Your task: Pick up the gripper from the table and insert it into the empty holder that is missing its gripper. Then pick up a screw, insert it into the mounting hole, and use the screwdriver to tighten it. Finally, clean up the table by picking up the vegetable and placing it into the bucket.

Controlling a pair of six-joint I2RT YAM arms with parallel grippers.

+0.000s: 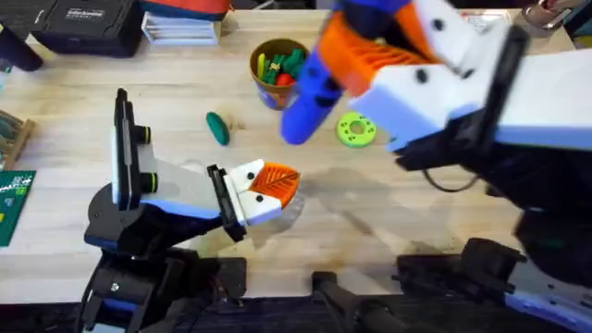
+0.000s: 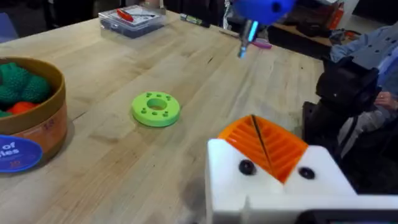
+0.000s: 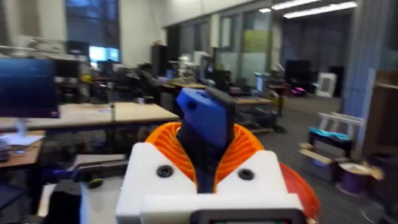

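The screwdriver [image 1: 310, 92] is clamped between the orange pads of the right pincer [image 1: 356, 60], which is raised high above the desk [image 1: 388, 222]. Its blue handle [image 3: 205, 124] sits gripped between the fingers, and its metal shaft [image 2: 246, 36] points down over the desk's far side. The vegetable [image 1: 217, 129] lies on the desk, left of the bucket [image 1: 278, 69] and apart from it. The bucket stands at the back holding green and red toy produce. A green disc [image 1: 356, 130] lies to the bucket's right, flat on the desk. The left pincer [image 1: 268, 188] rests low near the desk's middle, its orange pads pressed together with nothing between them.
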